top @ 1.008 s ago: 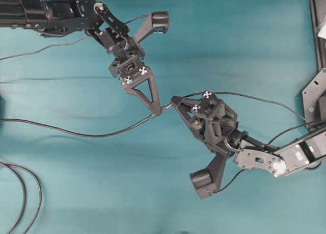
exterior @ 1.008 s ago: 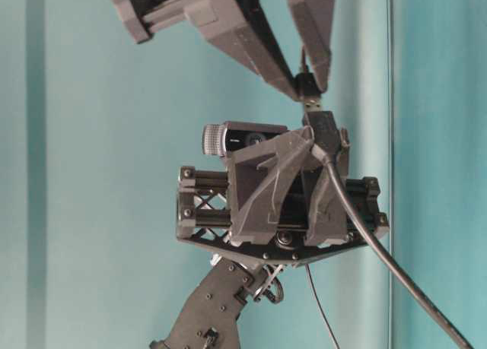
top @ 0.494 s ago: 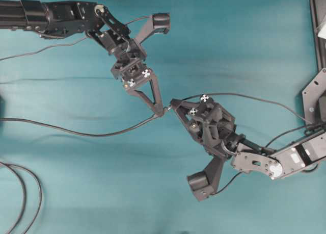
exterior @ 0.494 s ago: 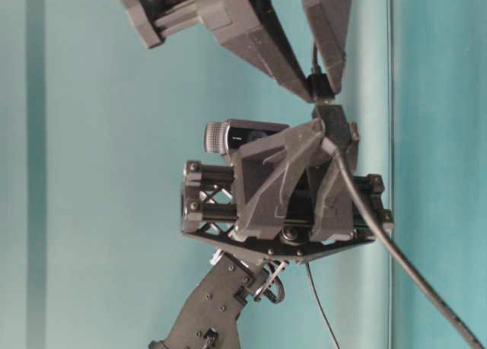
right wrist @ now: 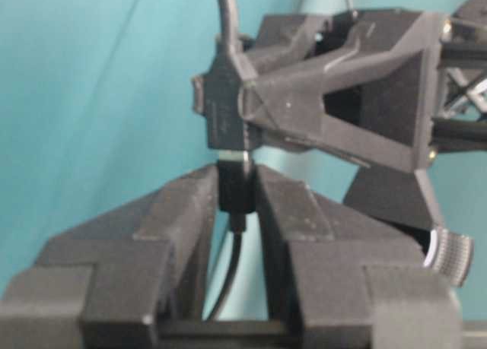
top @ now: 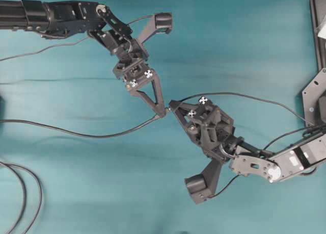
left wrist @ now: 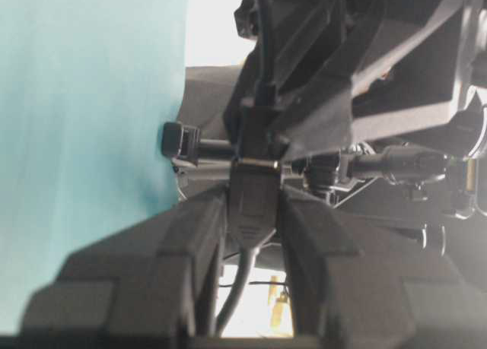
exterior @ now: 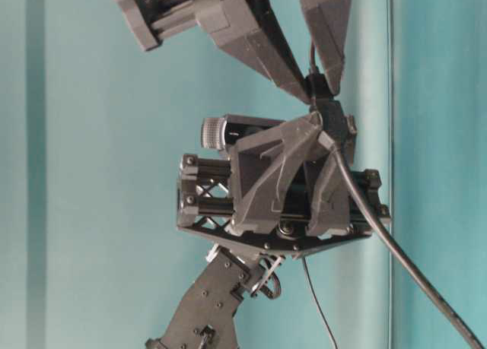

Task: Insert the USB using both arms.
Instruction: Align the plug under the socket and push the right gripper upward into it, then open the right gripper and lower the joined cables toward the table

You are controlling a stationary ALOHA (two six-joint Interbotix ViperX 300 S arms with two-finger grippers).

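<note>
Held pinched between the fingers of the right gripper (top: pixel 173 105): the USB (right wrist: pixel 232 188), a short black body with a thin dark cable trailing back between the fingers. Showed only a sliver of silver tip, the rest sunk into the socket (left wrist: pixel 253 201). Gripped that socket, a bigger black block on a thicker cable, in the left gripper (top: pixel 162 110), fingers pressed against its sides. Met tip to tip above the teal table (top: pixel 244 40), near its middle, left gripper reaching in from the far left, right gripper from the near right.
</note>
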